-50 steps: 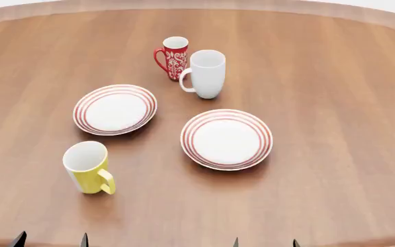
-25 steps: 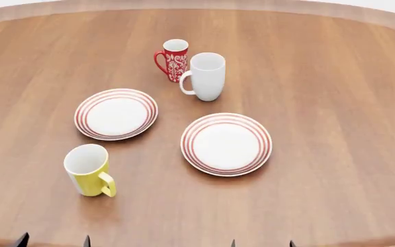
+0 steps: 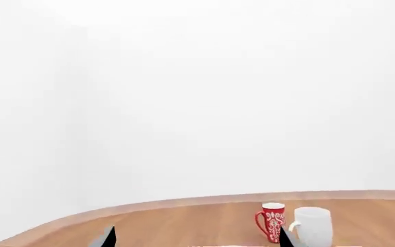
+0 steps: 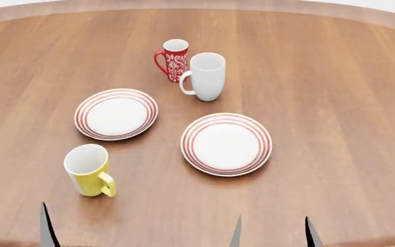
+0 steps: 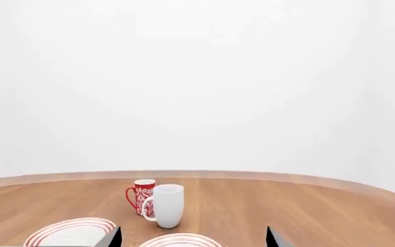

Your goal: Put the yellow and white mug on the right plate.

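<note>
The yellow and white mug (image 4: 88, 170) stands upright on the table at the near left, its handle turned to the right and partly toward me. The right plate (image 4: 226, 144), white with red rings, lies bare right of centre; its far rim (image 5: 180, 237) shows in the right wrist view between the fingers. My right gripper (image 4: 274, 235) is open at the near edge, short of that plate. My left gripper (image 3: 197, 242) is open too. Only one of its fingertips (image 4: 45, 231) shows in the head view, near and slightly left of the mug. Neither wrist view shows the mug.
The left plate (image 4: 115, 114) lies beyond the yellow mug. A tall white mug (image 4: 204, 75) and a slim red patterned mug (image 4: 173, 59) stand side by side behind the two plates. The round wooden table (image 4: 335, 103) stretches wide to the right and far side.
Both grippers' fingertips have risen further into the head view's bottom edge. The scene slid down slightly a second ago. Mugs and plates have not moved on the table.
</note>
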